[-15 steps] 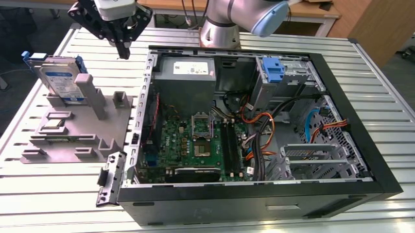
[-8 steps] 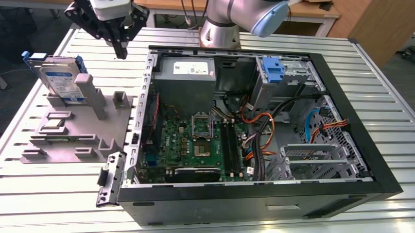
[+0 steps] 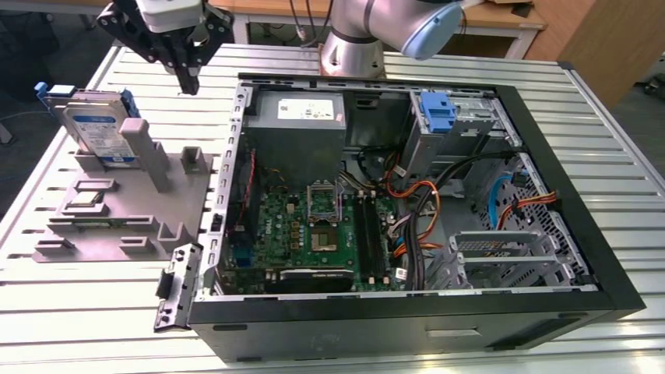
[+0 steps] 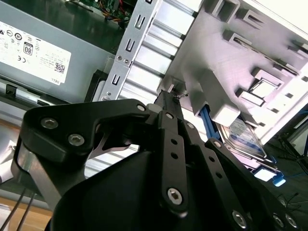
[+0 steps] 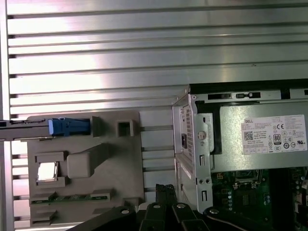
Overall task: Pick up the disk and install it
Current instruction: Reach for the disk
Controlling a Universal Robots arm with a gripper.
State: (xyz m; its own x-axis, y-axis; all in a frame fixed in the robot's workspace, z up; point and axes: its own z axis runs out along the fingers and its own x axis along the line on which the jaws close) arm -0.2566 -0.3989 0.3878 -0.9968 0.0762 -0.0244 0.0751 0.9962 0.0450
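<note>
Seemingly approaching: at the exterior view's upper left, the black linkage gripper (image 3: 189,82) is hovering pinched shut, empty, near the upright silver-grey, blue-railed disk (image 3: 96,128) in its grey plastic stand (image 3: 124,222). In the second wrist view the disk (image 4: 245,137) is sitting beyond the closed tips; in the first wrist view the disk (image 5: 33,129) is showing edge-on in the stand. Grasping likely calls for opening first.

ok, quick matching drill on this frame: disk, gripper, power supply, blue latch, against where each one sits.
Things:
1. disk
2. gripper
3. power supply
4. blue latch

Places:
A. upright in the open case, at the drive bay towards the exterior view's right
B. on edge in the grey holder, outside the case
C. above the slatted table, shut and empty
D. in the case, a grey box with a white sticker

Pairs: 1-B, 2-C, 3-D, 4-A
</note>
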